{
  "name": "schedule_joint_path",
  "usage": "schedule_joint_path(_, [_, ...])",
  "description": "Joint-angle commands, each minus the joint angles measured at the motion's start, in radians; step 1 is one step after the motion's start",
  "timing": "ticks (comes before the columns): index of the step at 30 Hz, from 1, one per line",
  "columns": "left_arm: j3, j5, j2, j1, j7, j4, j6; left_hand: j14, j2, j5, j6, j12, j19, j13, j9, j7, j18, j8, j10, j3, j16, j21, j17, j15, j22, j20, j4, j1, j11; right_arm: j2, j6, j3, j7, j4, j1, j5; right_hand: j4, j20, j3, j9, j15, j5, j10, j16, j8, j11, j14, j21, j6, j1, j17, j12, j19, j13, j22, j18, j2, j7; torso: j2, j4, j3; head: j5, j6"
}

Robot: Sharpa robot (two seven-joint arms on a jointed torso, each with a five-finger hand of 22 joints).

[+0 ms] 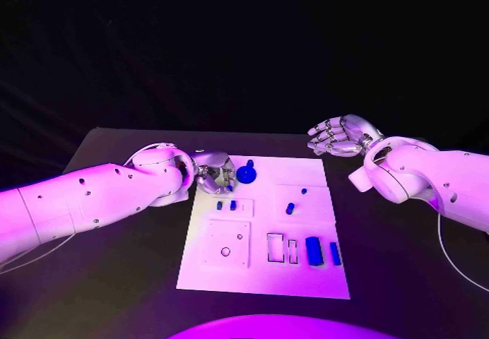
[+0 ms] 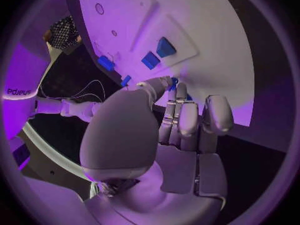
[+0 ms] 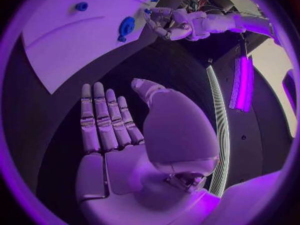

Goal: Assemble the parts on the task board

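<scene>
The left hand (image 1: pixel 212 173) reaches a small blue part (image 1: pixel 246 174) at the task board (image 1: pixel 306 279) far edge; whether it grips, unclear. The right hand (image 1: pixel 341 135) hovers empty, fingers apart. Several blue parts look unplaced.

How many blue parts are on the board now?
7: round part by left hand; two small pegs; two mid-board; two bars near edge. Others may be hidden.

board: task board (image 1: pixel 306 279) in middle of table (image 1: pixel 112 282)
round part: round part (image 1: pixel 246 174) on board's far-left area, just beside left hand (image 1: pixel 212 173)
small parts: two small parts (image 1: pixel 225 205) side by side behind the square plate (image 1: pixel 225 244)
single part: single part (image 1: pixel 290 208) mid-board, right of the pair
bars: two bars (image 1: pixel 322 251) near-right on board
right hand: right hand (image 1: pixel 341 135) above table beyond board's far-right corner
</scene>
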Motion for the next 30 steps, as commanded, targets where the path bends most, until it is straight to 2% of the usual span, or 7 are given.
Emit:
schedule_joint_path(1, [0.000,0.004,0.004,-0.002,-0.001,0.000,0.027,0.002,-0.002,-0.004,0.004,-0.006,0.000,-0.001,-0.001,0.002,-0.010,-0.004,0.006,-0.001,0.001,0.002,-0.001,0.002,-0.001,0.001,-0.002,-0.009,0.003,0.001,0.010,0.000,0.007,0.001,-0.001,-0.007,0.001,-0.001,-0.002,-0.001,0.000,-0.002,0.008,-0.006,-0.001,0.001,0.004,-0.003,0.004,-0.009,-0.001,-0.003,0.002,-0.001,-0.001,0.012,0.001,0.097,0.000,0.0006,-0.0003,0.000,-0.001])
schedule_joint_path(30, [-0.006,-0.016,0.016,-0.010,-0.008,-0.020,0.050,0.002,-0.001,-0.005,0.005,-0.010,0.001,-0.001,-0.002,0.003,-0.010,-0.008,0.007,0.001,0.002,0.003,0.000,0.003,0.001,0.002,-0.007,-0.008,0.004,-0.001,0.010,0.000,0.007,0.005,-0.001,-0.007,0.000,-0.001,-0.002,-0.002,0.000,-0.003,0.008,-0.006,-0.001,0.000,0.005,-0.003,0.005,-0.009,-0.003,-0.003,0.003,-0.001,-0.006,0.012,0.002,0.097,-0.001,0.0002,-0.0005,0.002,-0.003])
